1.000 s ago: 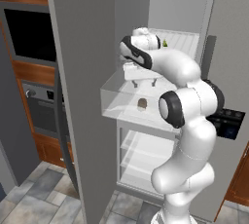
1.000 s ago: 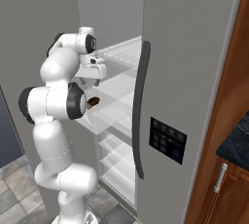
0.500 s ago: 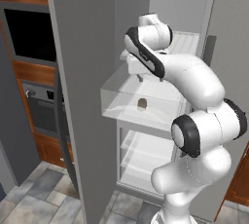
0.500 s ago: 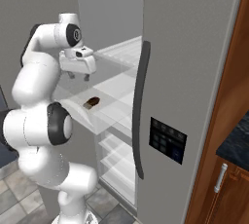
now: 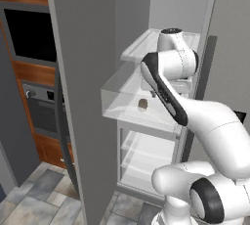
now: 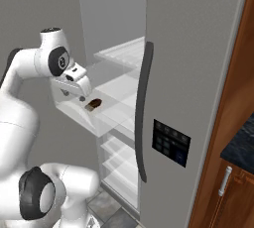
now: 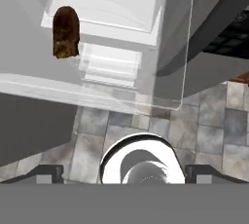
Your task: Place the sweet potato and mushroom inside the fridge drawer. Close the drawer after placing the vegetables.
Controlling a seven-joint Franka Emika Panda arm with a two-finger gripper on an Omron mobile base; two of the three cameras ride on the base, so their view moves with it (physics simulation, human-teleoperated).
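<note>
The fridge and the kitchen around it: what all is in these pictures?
Sweet potato: one, orange-brown, lying in the drawer.
Drawer: one, clear plastic, pulled out of the fridge.
Shelves: several, white, above and below the drawer.
Fridge doors: two, grey, with dark handles, the left open, the right shut and with a dark panel.
Oven: one, dark, built into wood cabinets left of the fridge.
Floor: grey tiles.
Arm: one, white with dark joints, reaching over the drawer.
Gripper: one, open, above the drawer, holding nothing.

In drawer (image 5: 122, 102): sweet potato (image 5: 142, 104)
Above drawer: gripper (image 6: 73, 91)
Under drawer: shelves (image 5: 146, 153)
Left of fridge: oven (image 5: 41, 109)
</note>
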